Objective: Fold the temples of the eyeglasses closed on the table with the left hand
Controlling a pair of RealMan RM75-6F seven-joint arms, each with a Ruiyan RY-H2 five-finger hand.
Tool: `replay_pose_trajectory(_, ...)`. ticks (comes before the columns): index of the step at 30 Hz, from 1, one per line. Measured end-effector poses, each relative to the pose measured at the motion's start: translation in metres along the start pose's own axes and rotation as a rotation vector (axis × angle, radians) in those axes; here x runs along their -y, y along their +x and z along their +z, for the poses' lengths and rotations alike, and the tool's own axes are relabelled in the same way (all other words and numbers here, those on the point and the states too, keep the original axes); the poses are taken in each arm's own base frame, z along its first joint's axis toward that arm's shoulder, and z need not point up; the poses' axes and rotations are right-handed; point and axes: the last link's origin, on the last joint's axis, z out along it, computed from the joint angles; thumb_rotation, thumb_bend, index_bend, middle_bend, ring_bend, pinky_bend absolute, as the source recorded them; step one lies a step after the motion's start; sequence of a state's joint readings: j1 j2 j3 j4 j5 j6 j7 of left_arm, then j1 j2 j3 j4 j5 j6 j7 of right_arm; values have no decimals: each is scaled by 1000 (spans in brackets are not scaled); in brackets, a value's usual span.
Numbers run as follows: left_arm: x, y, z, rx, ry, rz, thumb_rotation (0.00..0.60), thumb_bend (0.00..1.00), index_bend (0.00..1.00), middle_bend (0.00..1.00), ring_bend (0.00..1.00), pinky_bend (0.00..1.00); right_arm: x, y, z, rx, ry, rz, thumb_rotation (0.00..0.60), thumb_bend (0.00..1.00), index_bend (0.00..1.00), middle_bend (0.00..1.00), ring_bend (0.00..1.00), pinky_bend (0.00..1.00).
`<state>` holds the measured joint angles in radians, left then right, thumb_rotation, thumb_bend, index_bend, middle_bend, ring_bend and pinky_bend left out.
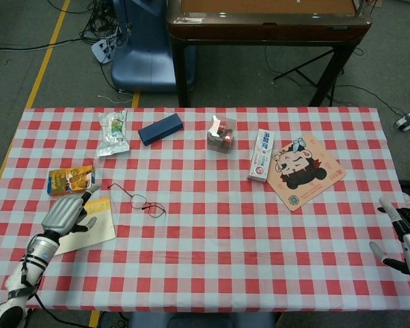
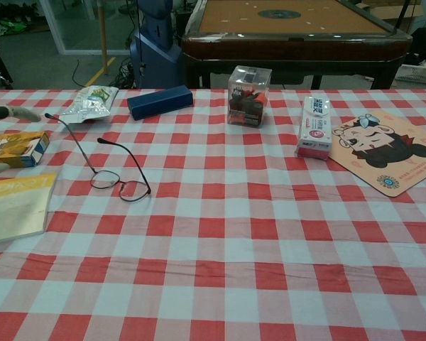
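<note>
Thin dark-framed eyeglasses point(image 1: 138, 199) lie on the checked cloth with both temples spread open, also seen in the chest view as eyeglasses point(image 2: 108, 169). My left hand point(image 1: 66, 212) hovers over the yellow booklet, left of the glasses, fingers apart and holding nothing; its fingertips point(image 2: 18, 112) just enter the chest view at the left edge. My right hand point(image 1: 404, 236) hangs open off the table's right edge, far from the glasses.
A yellow booklet point(image 1: 96, 229) and an orange box point(image 1: 70, 180) lie near the left hand. Further back are a foil packet point(image 1: 113, 132), a blue case point(image 1: 160, 128), a clear box point(image 1: 221, 133), a toothpaste box point(image 1: 261, 155) and a cartoon mat point(image 1: 305, 171).
</note>
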<state>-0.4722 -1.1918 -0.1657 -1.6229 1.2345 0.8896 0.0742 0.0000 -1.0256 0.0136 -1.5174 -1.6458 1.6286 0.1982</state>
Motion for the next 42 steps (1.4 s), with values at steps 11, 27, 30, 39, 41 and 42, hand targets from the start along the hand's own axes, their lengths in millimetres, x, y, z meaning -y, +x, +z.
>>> replay_pose_trajectory(11,-20,-10,30,84,-4,4,600,428,36,1000,969,997,-4,-1,0,-1,-15,-1,600,232,0,244,238,184)
replay_pose_trajectory(27,-46,-22,46,145,-29,36,600,428,36,1000,971,997,-10,0,-7,-6,-44,-8,600,232,0,244,256,203)
replay_pose_trajectory(30,-49,-25,45,164,-36,46,600,427,36,1000,971,997,-11,1,-8,-8,-48,-8,600,232,0,244,260,203)
replay_pose_trajectory(39,-58,-35,40,242,-49,78,600,428,35,1000,972,998,-12,2,-10,-15,-53,-9,600,232,0,257,293,204)
replay_pose_trajectory(41,-60,-38,40,258,-57,86,600,427,36,1000,972,997,-13,2,-10,-15,-54,-9,600,232,0,257,294,204)
replay_pose_trajectory(42,-60,-40,40,266,-61,89,600,427,36,1000,972,998,-13,2,-11,-15,-55,-8,600,232,0,257,294,204)
